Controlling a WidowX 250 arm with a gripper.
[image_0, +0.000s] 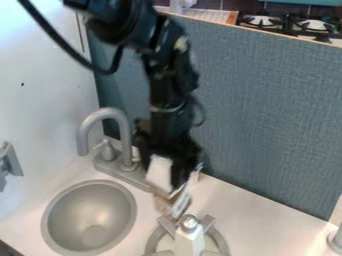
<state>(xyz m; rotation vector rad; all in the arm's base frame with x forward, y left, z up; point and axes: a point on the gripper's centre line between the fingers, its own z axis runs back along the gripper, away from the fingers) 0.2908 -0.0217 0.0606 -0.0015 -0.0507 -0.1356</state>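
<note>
The black gripper (177, 167) hangs down at the centre, between the faucet and the burner. At its lower end, blurred white and brownish pieces (172, 201) show; I cannot tell whether they are a held thing or part of the gripper. Just below them, towards the front, a white bottle with a rounded silver cap (190, 239) stands upright at the grey burner (153, 241). Whether the gripper touches the bottle is unclear.
The round grey sink (89, 218) is at the lower left, with the curved faucet (125, 137) behind it. A blue-grey panel (267, 115) rises along the counter's back. A grey object (336, 240) stands at the right edge.
</note>
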